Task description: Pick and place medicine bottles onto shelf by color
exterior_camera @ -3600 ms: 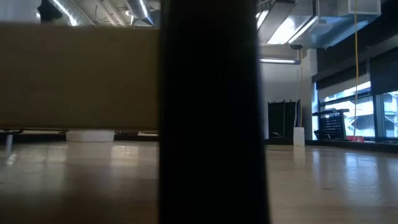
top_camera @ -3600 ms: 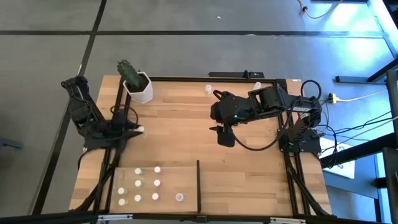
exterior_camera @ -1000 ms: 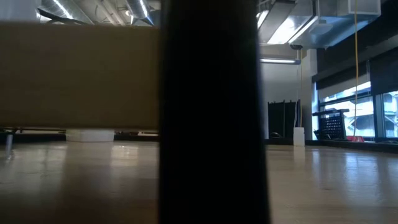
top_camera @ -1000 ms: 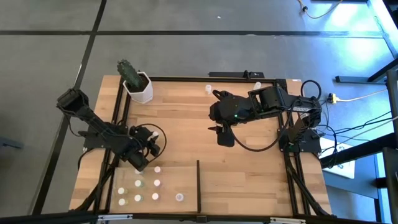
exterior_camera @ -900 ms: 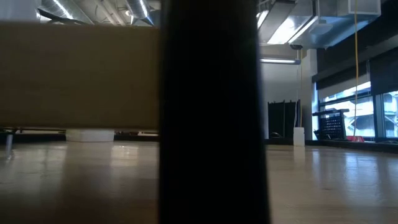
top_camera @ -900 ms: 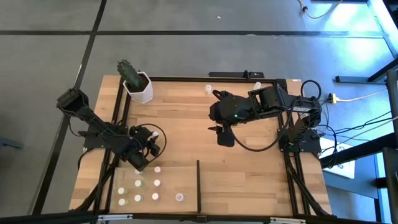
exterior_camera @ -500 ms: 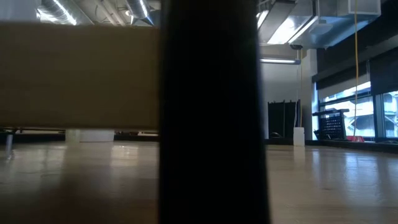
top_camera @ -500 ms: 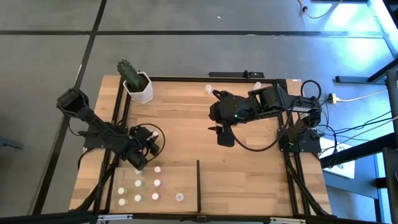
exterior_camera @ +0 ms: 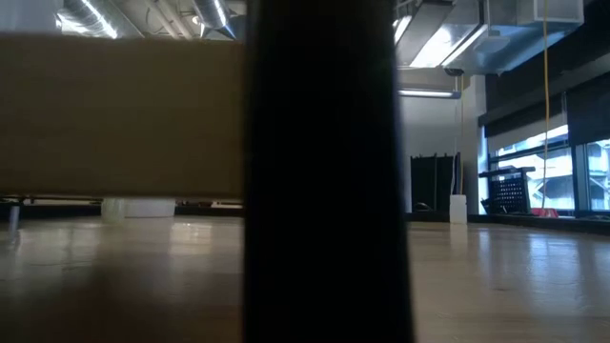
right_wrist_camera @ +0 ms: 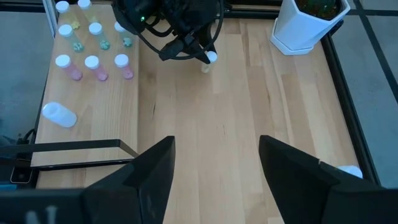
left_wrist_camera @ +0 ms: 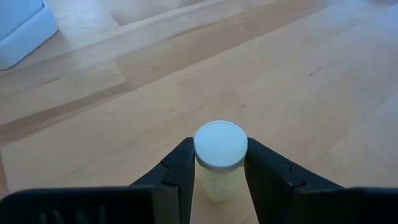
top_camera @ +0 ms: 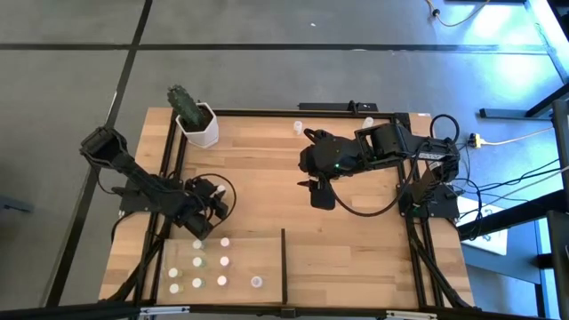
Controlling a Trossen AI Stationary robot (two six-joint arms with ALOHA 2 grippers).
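Note:
My left gripper (top_camera: 197,231) is shut on a medicine bottle (left_wrist_camera: 220,146) with a round white cap and a pale yellowish body. It holds the bottle low over the table, just beyond the far edge of the shelf (top_camera: 258,253). The shelf, a pale wood panel, carries several upright white-capped bottles (right_wrist_camera: 93,62) tinted green and pink, and one larger white bottle standing upright. My right gripper (top_camera: 317,191) hangs open high above the middle of the table, with nothing between its fingers (right_wrist_camera: 292,180). My left gripper pinches the bottle by its cap (left_wrist_camera: 217,177) between its two fingers (left_wrist_camera: 180,163). The fingers slant downward from the table's left side. The bottle stands roughly upright with its cap between the fingertips. The fingers hide its base, so I cannot tell whether it rests on the table.
A white hexagonal cactus pot (top_camera: 197,124) stands at the far left corner. Loose bottles (top_camera: 298,127) stand along the far edge. A thin black divider (top_camera: 284,262) bounds the shelf's right side. In the low view a dark post (exterior_camera: 324,171) blocks most of the scene.
My left gripper has come well down toward the table, still shut on the bottle. My right arm has kept still.

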